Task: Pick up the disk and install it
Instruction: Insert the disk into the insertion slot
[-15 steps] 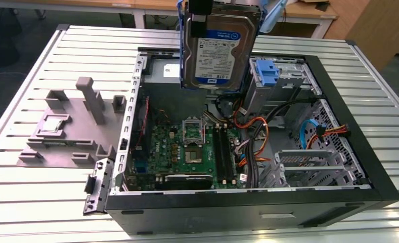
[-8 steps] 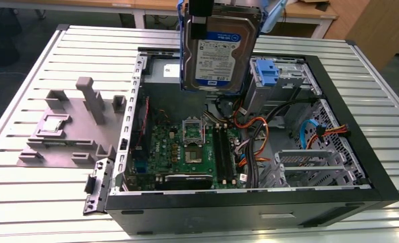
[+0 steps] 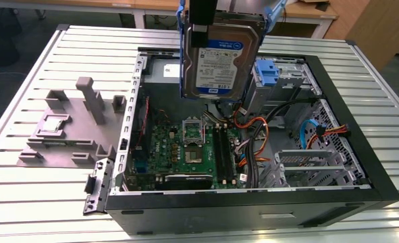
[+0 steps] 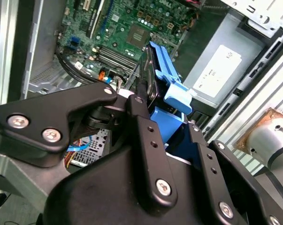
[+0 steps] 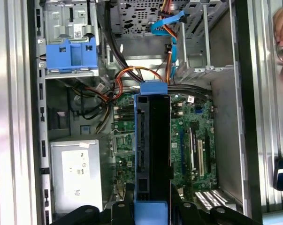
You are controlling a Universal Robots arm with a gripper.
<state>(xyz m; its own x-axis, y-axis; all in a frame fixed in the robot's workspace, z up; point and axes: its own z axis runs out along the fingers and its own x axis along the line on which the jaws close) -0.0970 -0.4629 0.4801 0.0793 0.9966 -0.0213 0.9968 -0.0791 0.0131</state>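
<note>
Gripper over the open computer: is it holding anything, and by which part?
Yes: the gripper holds the disk by its upper end, clamped across its flat faces, hanging upright above the computer case.

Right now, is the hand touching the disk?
Touching. In the second wrist view the hand has its fingers pressed on both sides of the disk. In the exterior view the disk hangs in the air above the open case.

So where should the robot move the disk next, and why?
Probably carry the disk sideways toward the drive bay by the blue cable. The gripper holds it on edge above the motherboard, and the bay sits off to one side, so nothing is lined up yet.
</note>
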